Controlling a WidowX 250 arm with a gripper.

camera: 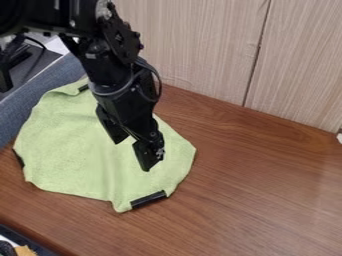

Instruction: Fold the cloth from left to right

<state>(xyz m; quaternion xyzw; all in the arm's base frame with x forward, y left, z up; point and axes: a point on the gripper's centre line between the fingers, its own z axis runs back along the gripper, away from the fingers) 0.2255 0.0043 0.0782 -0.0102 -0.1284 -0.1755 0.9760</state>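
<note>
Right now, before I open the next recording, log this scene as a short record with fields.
cloth: light green, spread out, not folded over
surface: brown wood-grain table
gripper: black, over the cloth, fingers apart; contact with cloth cannot be told
cloth edge: black strip at the near edge, others at the left and far edges
backdrop: pale wood-grain panels
fold: not yet made

The counter (260, 200) was brown wood, with darker grain running through it and a soft sheen toward the right; a light green cloth (70, 145) lay spread over its left part, mostly flat, its outline uneven and a few low creases running through it; a black strip (148, 199) sat along the cloth's lower right edge, another (18, 158) at its left edge, a third (83, 88) near its top.
</note>
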